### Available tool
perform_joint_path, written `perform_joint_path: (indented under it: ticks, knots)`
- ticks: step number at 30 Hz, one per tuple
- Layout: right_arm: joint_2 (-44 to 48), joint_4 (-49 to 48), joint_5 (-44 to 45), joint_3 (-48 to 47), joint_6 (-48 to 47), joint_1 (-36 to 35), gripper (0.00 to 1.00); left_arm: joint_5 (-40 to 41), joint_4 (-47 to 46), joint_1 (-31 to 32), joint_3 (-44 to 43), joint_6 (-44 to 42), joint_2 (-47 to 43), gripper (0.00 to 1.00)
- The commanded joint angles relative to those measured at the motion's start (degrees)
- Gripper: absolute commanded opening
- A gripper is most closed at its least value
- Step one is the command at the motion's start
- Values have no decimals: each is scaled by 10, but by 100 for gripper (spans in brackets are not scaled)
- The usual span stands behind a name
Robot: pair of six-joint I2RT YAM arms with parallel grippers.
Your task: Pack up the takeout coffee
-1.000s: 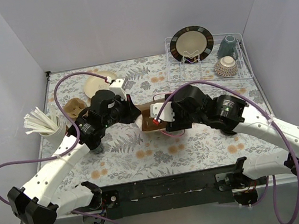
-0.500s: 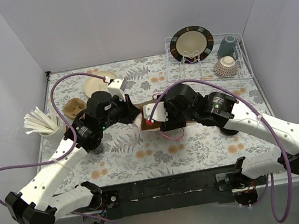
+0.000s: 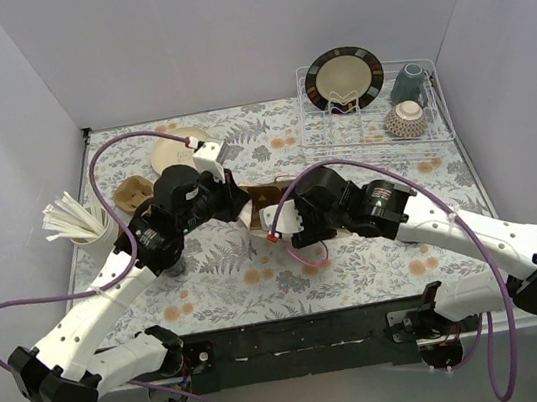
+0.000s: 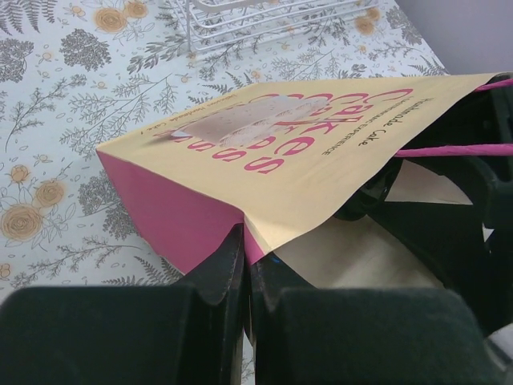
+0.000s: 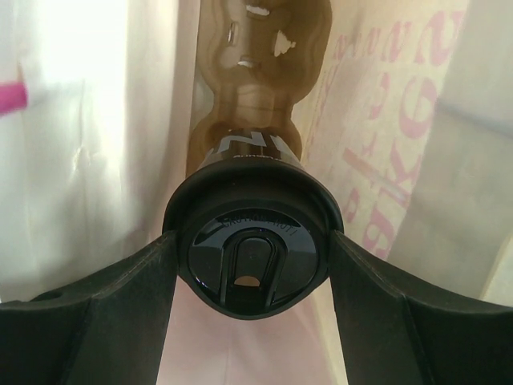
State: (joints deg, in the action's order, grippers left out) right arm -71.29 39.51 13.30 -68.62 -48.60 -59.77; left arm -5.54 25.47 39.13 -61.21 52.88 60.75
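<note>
- Holding the mouth of the paper bag (image 4: 304, 160) open is the left arm's (image 3: 109, 285) job. Its jaws are pressed together on the bag's edge, pinching it where the yellow printed face meets the pink side panel.
- Seen from above, the bag (image 3: 261, 202) stands upright near the middle of the floral worktop (image 3: 261, 283). The left jaws reach it from 9 o'clock and the right arm (image 3: 434, 227) from 3 o'clock.
- That grip probably serves to steady the light bag, so it does not slide or collapse as something is pushed in.
- The right jaws are clamped on the takeout coffee (image 5: 248, 269), one finger on either side just under its round black lid.
- In the right wrist view, pale paper walls with pink lettering showing through rise on both sides of the cup. The coffee therefore seems to be already inside the bag's opening, carried rather than set down.
- Gripping below the lid likely leaves the lid undisturbed while the cup travels deeper.
- Whether the cup's base touches the bag's inner wall cannot be told.
- Away from the work, a wire dish rack (image 3: 375, 104) with crockery stands at 1 o'clock. A cup of white strips (image 3: 80, 224) stands at 9 o'clock.
- Judged from this, packing is well along. Lowering the cup further and releasing it appear to remain.
</note>
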Motion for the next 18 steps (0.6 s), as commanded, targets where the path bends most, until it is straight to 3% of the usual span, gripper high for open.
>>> perform_joint_path:
  ticks: [1,18]
  knots:
    - [10,-63,-1,30,-18,-3,38,-11,-22,2,14,-2,-33,0]
    - [-27,-147,23,66,-65,10,38,-43,-10,2,33,-3,-46,0]
